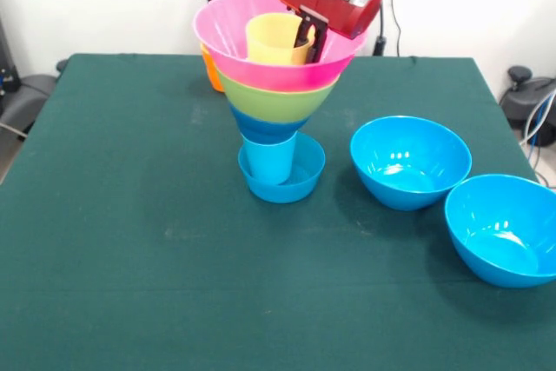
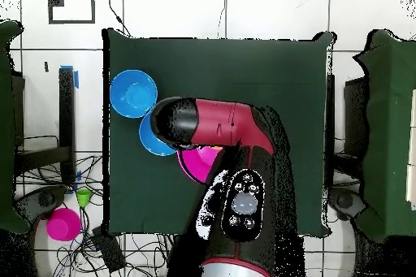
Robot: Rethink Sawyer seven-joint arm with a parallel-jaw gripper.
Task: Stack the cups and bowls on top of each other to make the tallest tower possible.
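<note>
The tower stands mid-table. A small blue bowl holds a light blue cup; above it sit a blue bowl, a lime green bowl and a big pink bowl. A yellow cup stands upright inside the pink bowl. My gripper reaches into that bowl from above, its fingers shut on the yellow cup's right wall. In the overhead view the arm covers the tower, leaving only part of the pink bowl showing.
Two large blue bowls sit open side up right of the tower; from overhead they appear as two blue bowls. An orange cup stands behind the tower, mostly hidden.
</note>
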